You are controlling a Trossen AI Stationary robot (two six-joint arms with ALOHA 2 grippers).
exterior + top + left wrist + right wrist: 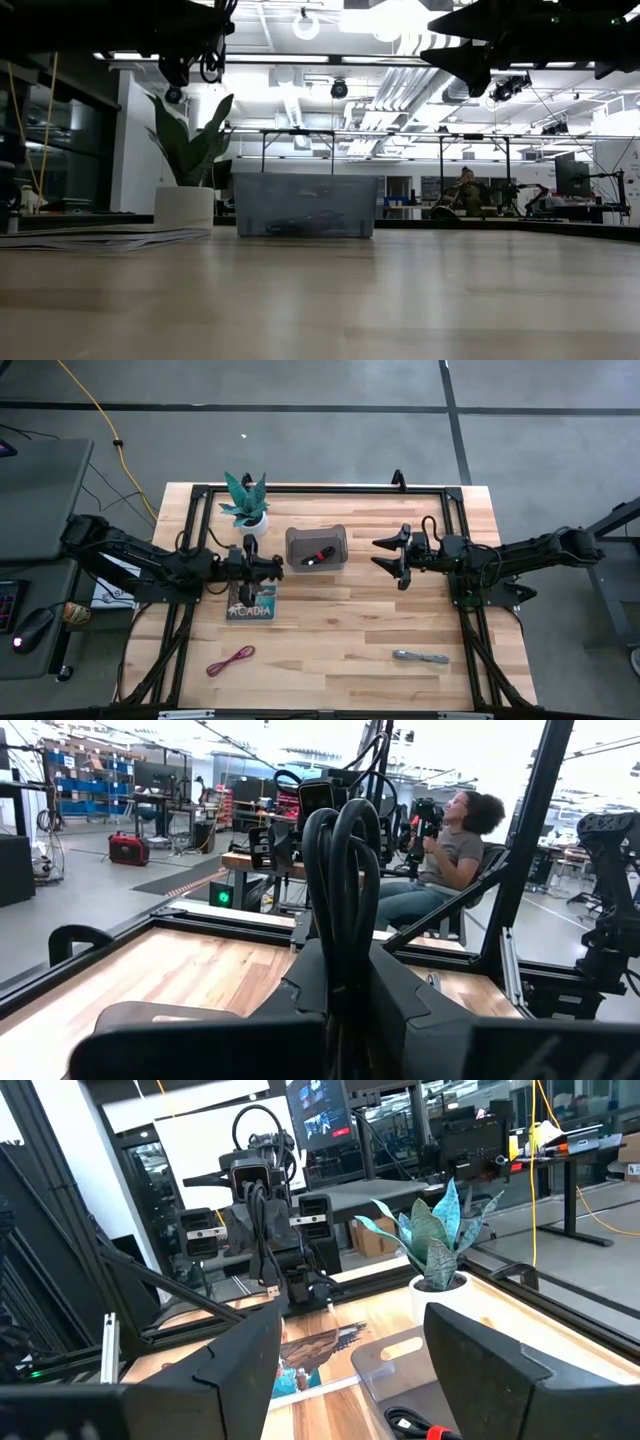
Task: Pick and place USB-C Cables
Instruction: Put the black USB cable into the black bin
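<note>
My left gripper [270, 566] hovers over the book's far end, left of the grey bin, and is shut on the black cable [340, 870]. That cable also shows as a small loop under the left gripper [190, 45] in the low view. The red-and-black cable [318, 556] lies inside the bin [290, 540]. Flat on the table are the dark red cable [231, 659], near the front left, and the silver-grey cable [420, 656], near the front right. My right gripper [388, 557] is open and holds nothing, raised just right of the bin. My left gripper pinches the black cable's bundled loops [342, 945] between its two fingers. The loops stick out beyond the fingertips, and the cable is lifted clear of the table. The fingers point level toward the table's right, at the bin.
A book [250, 605] lies under my left gripper. A potted plant [246, 500] stands at the far edge, left of the bin. A black frame runs around the table. People sit in the room beyond. Bare wood lies between the two cables at the front.
</note>
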